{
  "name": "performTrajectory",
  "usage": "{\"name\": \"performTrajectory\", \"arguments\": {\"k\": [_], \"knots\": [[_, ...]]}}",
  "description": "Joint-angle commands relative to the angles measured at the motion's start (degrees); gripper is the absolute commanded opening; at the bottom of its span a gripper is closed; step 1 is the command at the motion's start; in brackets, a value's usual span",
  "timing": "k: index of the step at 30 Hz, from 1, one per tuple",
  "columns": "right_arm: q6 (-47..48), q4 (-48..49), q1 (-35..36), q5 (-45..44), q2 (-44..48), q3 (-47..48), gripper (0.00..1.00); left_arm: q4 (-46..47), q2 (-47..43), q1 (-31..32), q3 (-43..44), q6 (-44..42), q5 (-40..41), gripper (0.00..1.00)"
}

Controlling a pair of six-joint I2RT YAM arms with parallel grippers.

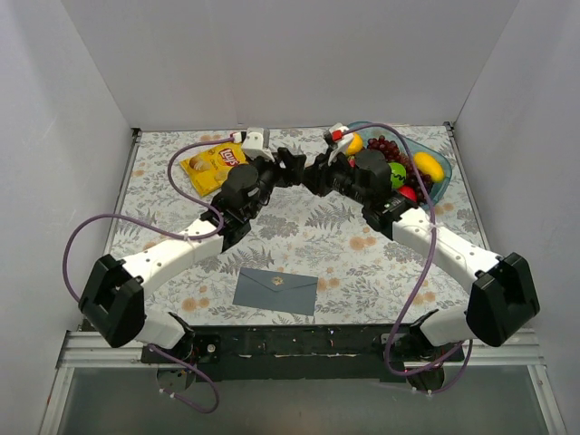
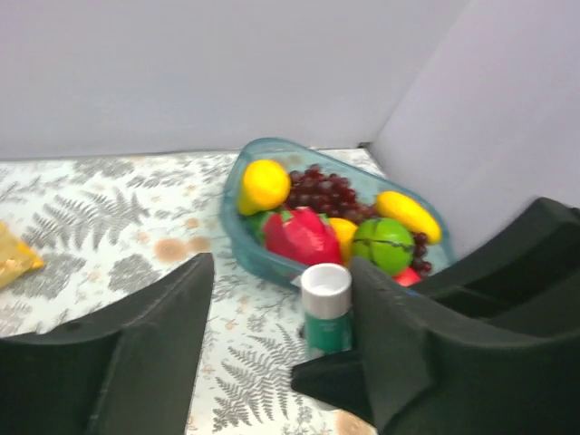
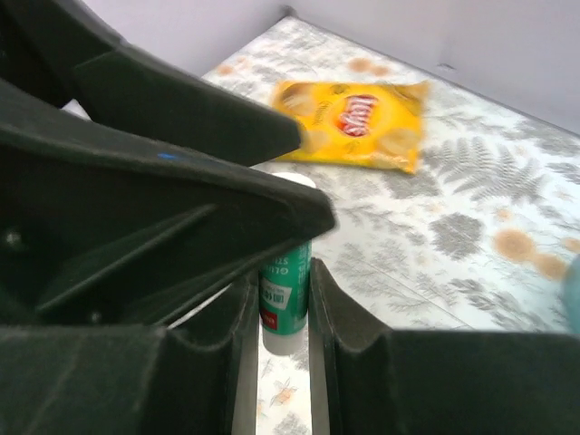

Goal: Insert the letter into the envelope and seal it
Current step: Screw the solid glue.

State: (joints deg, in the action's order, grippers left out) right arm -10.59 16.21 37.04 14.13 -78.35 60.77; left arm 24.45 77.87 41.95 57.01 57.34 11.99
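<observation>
Envelope (image 1: 275,291): one, slate grey-blue, lying flat on the fern-print worktop (image 1: 299,227) at lower centre of the top view, just above the arm bases, flap side up and flap looking folded down, nothing touching it. Two arms reach to upper centre of that view, tips meeting there, well apart from it. Right end effector (image 3: 283,292): narrow, fingers pressed on both sides of one green glue stick (image 2: 326,331), held upright with its white cap up. Left end effector (image 2: 283,267): fingers spread, the glue stick's cap between them, close against one finger, clear gap to the other; it is not gripping. One yellow crisp bag (image 1: 214,166) lies flat at upper left of the top view, near the left arm's wrist. One clear blue-green bowl (image 1: 441,187) sits at upper right, beside the right arm. Inside it: one lemon-like yellow fruit (image 2: 265,184), one bunch of dark grapes (image 2: 322,190), one banana (image 2: 408,213), one green fruit (image 2: 385,243), two red pieces (image 2: 299,237). More fruit lies under these, too hidden to count.
</observation>
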Motion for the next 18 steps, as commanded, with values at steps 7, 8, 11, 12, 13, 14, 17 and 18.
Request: {"name": "performTrajectory", "arguments": {"k": [7, 8, 11, 12, 13, 14, 17, 18], "knots": [[-0.3, 7.1, -1.4, 9.5, 9.0, -1.9, 0.01, -2.6, -9.3, -1.2, 0.7, -2.2, -7.5, 0.88], [-0.5, 6.6, -1.4, 12.3, 10.0, -2.2, 0.01, -2.7, -11.5, -1.3, 0.2, -2.1, -9.4, 0.88], [-1.5, 6.7, -1.6, 23.1, 11.5, -3.0, 0.01, 1.0, -16.1, -1.7, -4.1, -0.2, -21.1, 0.86], [-2.0, 7.1, -1.7, 27.3, 11.8, -3.5, 0.01, 3.6, -16.9, -2.0, -6.1, 0.7, -23.1, 0.86], [-2.5, 7.4, -1.7, 29.1, 12.2, -3.7, 0.01, 4.5, -17.7, -2.1, -6.9, 1.4, -27.6, 0.83], [-2.9, 8.1, -1.7, 31.9, 12.7, -3.9, 0.01, 5.4, -18.2, -2.2, -7.4, 2.8, -29.6, 0.82], [-3.4, 8.8, -1.8, 35.1, 13.3, -4.1, 0.01, 7.7, -18.3, -2.6, -8.2, 4.1, -36.7, 0.77], [-3.6, 9.1, -1.8, 36.5, 13.4, -4.0, 0.01, 8.3, -17.8, -2.5, -8.2, 4.0, -38.3, 0.74]]}}
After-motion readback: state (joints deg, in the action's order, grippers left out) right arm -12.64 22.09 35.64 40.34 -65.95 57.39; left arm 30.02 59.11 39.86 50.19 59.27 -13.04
